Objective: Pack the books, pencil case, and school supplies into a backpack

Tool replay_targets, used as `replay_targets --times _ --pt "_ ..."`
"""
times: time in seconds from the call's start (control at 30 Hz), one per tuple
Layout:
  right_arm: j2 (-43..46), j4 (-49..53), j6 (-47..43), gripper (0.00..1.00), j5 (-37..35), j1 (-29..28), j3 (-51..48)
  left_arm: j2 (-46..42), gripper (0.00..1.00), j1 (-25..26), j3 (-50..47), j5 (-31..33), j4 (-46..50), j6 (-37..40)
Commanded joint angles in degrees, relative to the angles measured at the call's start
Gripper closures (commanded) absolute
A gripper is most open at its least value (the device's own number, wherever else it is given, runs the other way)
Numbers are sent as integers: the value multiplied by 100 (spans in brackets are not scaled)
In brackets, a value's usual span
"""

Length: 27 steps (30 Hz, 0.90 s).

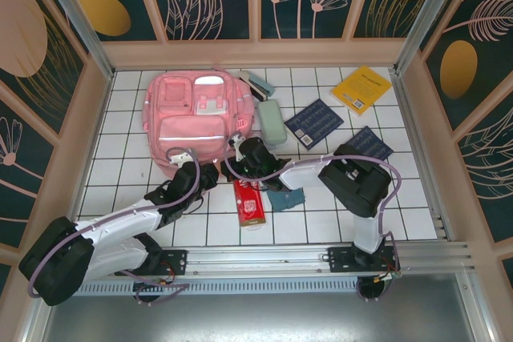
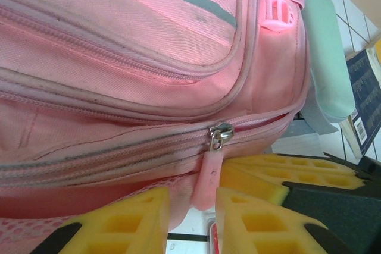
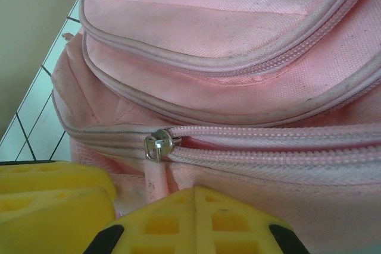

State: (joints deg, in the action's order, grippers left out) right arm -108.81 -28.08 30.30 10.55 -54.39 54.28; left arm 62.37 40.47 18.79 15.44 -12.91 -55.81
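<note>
The pink backpack (image 1: 196, 114) lies flat at the back left, front pockets up. My left gripper (image 2: 193, 221) is at its near edge, open, and the pink pull tab (image 2: 208, 182) of the main zip hangs in the gap, against the right finger (image 2: 262, 224). The metal slider (image 2: 220, 135) sits just above. My right gripper (image 3: 195, 221) is shut, pressed against the backpack (image 3: 238, 87) just right of that tab (image 3: 156, 185); the zip gapes slightly beside the slider (image 3: 158, 144). The mint pencil case (image 1: 272, 122), yellow book (image 1: 362, 88) and two navy books (image 1: 314, 123) (image 1: 369, 144) lie to the right.
A red packet (image 1: 248, 202) and a small teal square (image 1: 286, 198) lie on the tiles near my arms. The grey-teal stapler (image 1: 258, 83) rests by the backpack's far right corner. Wooden walls enclose the white tiled floor (image 1: 128, 158) on three sides.
</note>
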Motion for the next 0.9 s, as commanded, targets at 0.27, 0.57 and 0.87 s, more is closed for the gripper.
replay_targets --times 0.27,0.57,0.87 --pt "-188 -440 -13 100 665 -13 41 -35 69 -46 -125 -94 -280 -9" --pt "47 -971 452 100 949 297 -447 262 65 -56 -1 -257 -457 77" --pt "956 -491 346 100 64 746 -935 474 65 -59 201 -405 -355 223"
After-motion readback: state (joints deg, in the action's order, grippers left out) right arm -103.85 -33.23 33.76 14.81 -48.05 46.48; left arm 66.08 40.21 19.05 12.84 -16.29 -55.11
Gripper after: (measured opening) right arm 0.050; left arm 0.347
